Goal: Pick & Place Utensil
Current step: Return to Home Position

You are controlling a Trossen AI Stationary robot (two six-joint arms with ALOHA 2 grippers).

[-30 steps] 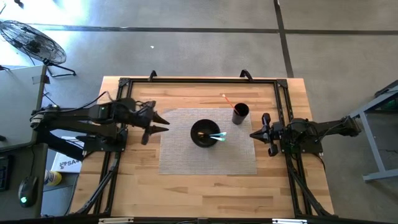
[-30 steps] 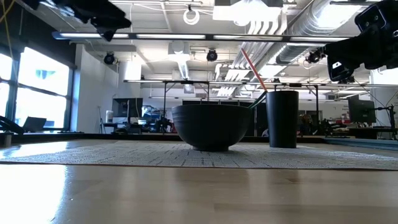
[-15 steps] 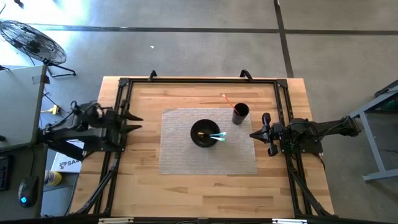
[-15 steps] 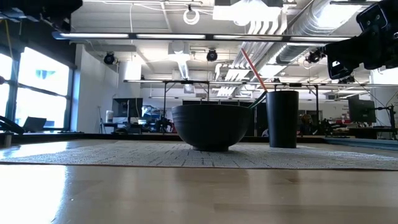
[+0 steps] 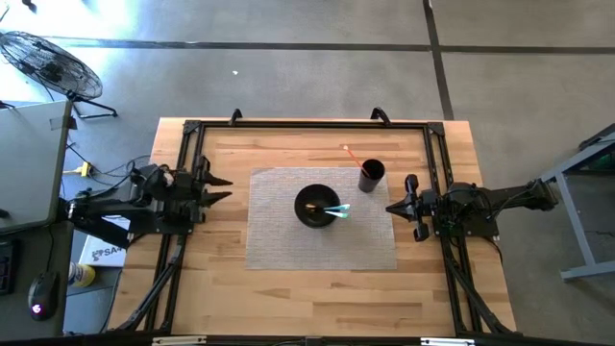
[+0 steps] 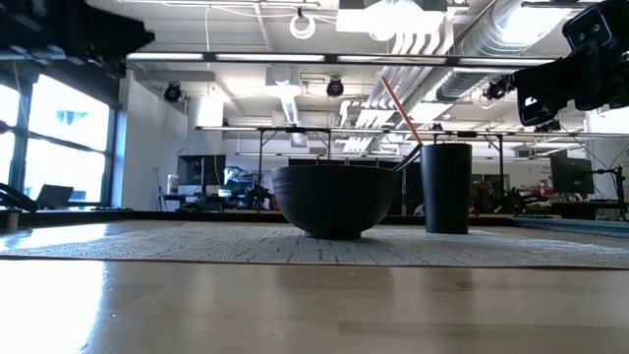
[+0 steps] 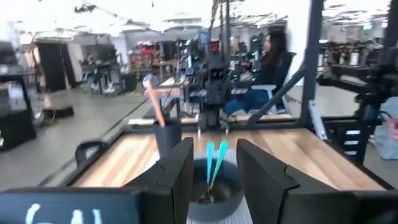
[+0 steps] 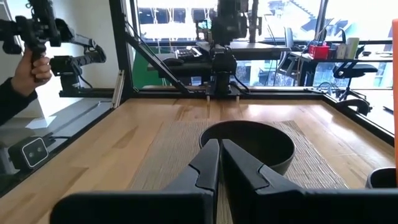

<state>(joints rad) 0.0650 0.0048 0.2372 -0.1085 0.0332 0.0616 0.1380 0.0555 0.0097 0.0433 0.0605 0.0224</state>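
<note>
A black bowl (image 5: 316, 206) stands on a grey woven mat (image 5: 288, 240) at mid-table, with two teal utensils (image 5: 334, 210) leaning on its rim. Behind it to the right a black cup (image 5: 371, 174) holds an orange utensil (image 5: 351, 154), upright and tilted. My left gripper (image 5: 227, 188) hovers open near the mat's left edge, pointing at the bowl (image 7: 211, 190); the teal utensils (image 7: 214, 163) show between its fingers, farther off. My right gripper (image 5: 389, 207) is shut, hovering right of the mat, facing the bowl (image 8: 249, 144).
A black frame (image 5: 307, 125) runs round the wooden table. Bare wood lies near the front edge (image 5: 317, 298). In the right wrist view a person's hand (image 8: 31, 68) holds a device beyond the table's left side; in the left wrist view a seated person (image 7: 267, 68) shows beyond the right side.
My left arm has drawn back from beside the bowl toward the table's left edge, then eased a little toward the mat again, staying open. The bowl, cup, utensils and right arm have kept still.
</note>
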